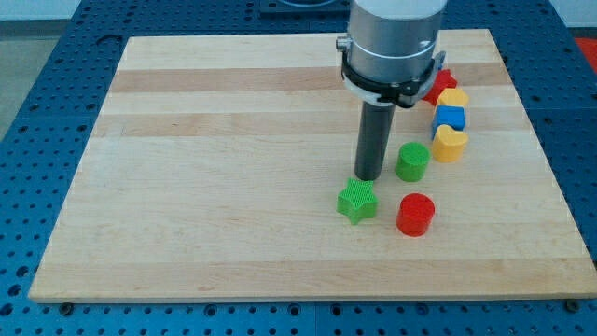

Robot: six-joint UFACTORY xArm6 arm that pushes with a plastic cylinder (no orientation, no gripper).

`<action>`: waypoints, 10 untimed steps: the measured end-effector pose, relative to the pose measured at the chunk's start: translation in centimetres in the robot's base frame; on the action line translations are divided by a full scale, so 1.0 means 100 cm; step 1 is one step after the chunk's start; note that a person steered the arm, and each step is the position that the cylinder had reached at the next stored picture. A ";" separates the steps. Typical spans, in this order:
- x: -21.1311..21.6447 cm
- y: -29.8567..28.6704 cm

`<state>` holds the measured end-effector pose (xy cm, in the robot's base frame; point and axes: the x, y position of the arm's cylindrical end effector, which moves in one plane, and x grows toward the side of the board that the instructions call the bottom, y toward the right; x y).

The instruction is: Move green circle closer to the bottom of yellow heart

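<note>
One short push is needing care: my tip (367,176), carrying no gripper, is sitting left of green circle (412,161); yellow heart (450,144) is waiting near.

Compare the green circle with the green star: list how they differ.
The green circle block is a round cylinder; the green star block has points. The circle sits right of my tip; the star lies just below it. The circle is nearer the yellow heart block. Both are green.

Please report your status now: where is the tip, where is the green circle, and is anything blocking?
My tip just left of green circle, above green star. Yellow heart right of circle, apart. Path clear; red cylinder lies below.
</note>
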<state>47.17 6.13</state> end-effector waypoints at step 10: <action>-0.001 0.050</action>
<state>47.08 11.17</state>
